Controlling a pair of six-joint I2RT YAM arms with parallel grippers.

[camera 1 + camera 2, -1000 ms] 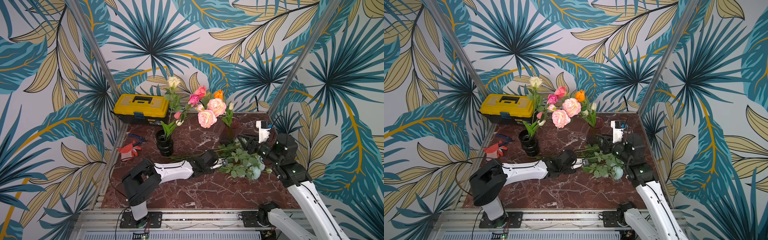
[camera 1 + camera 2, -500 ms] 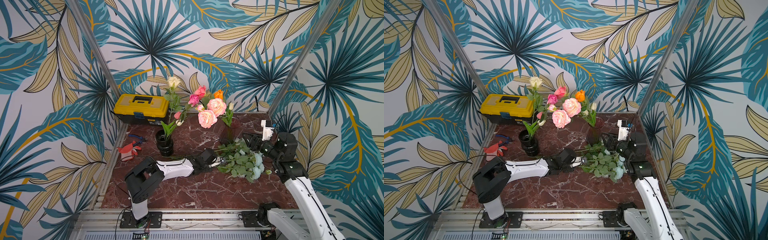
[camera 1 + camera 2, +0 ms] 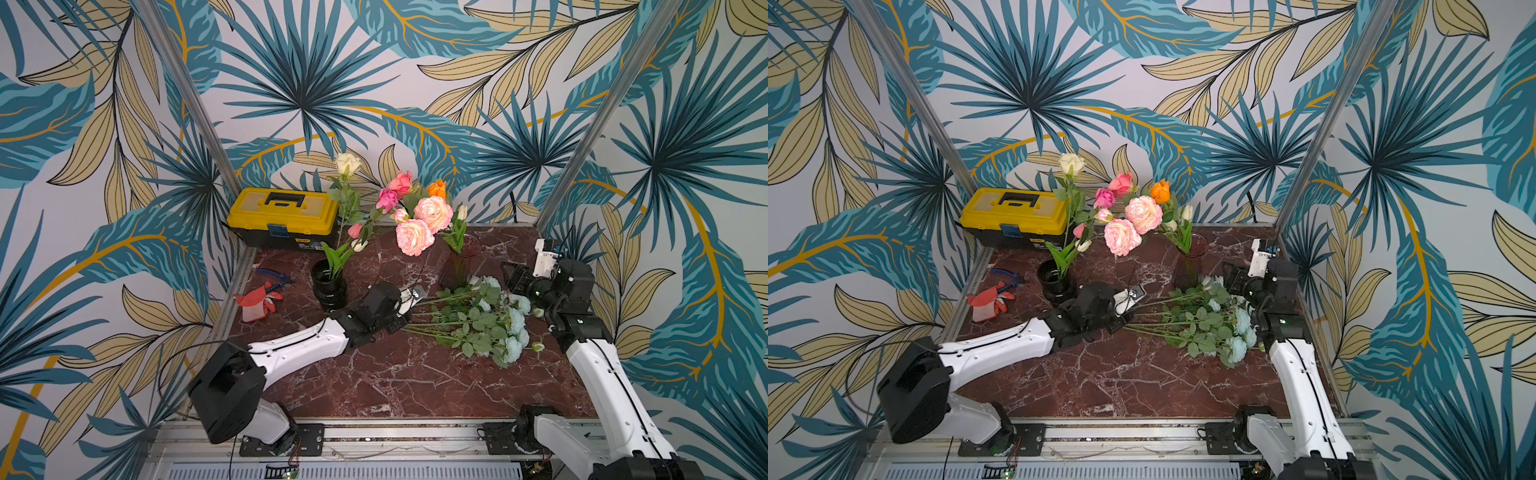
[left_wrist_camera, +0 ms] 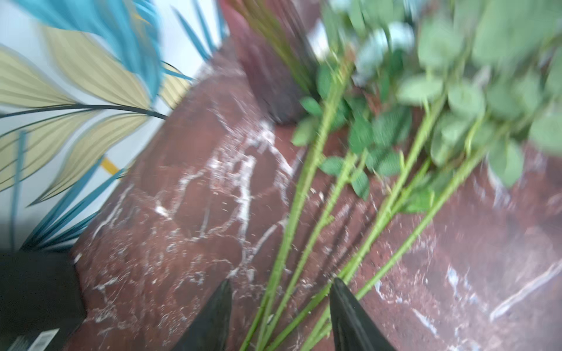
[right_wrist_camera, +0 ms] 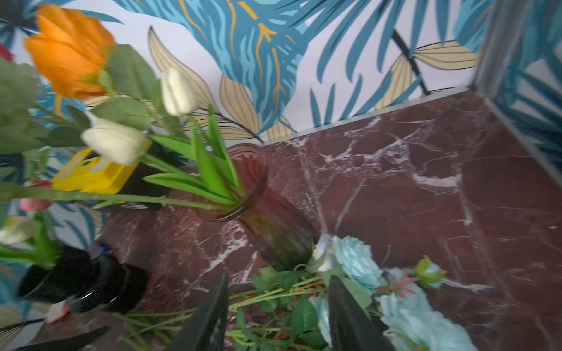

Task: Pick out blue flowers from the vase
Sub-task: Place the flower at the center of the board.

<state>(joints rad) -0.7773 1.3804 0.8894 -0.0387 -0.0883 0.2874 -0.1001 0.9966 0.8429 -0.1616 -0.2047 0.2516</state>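
Note:
The blue flowers [image 3: 513, 328] lie in a bunch on the marble table, blooms to the right, green stems [image 3: 432, 320] to the left. In both top views my left gripper [image 3: 405, 322] sits low at the stem ends. Its wrist view shows it [image 4: 279, 291] open, with several stems [image 4: 292, 231] running loose between the fingers [image 4: 346, 316]. My right gripper [image 3: 513, 278] hovers open by the blooms [image 5: 355, 261], beside the reddish glass vase [image 3: 457, 266] [image 5: 264, 206]. Nothing is held in it [image 5: 278, 287].
The reddish vase holds pink peonies [image 3: 415, 237], cream tulips [image 5: 115, 144] and an orange bloom [image 3: 1160, 191]. A black vase [image 3: 328, 284] with a cream rose stands left of it. A yellow toolbox [image 3: 284, 216], a red glove [image 3: 257, 301] and pliers [image 3: 274, 274] lie at the back left.
My left gripper has gone from shut to open on the stem ends. The right gripper has drawn back to the right, away from the vase and opened wider. The bunch has settled on the table.

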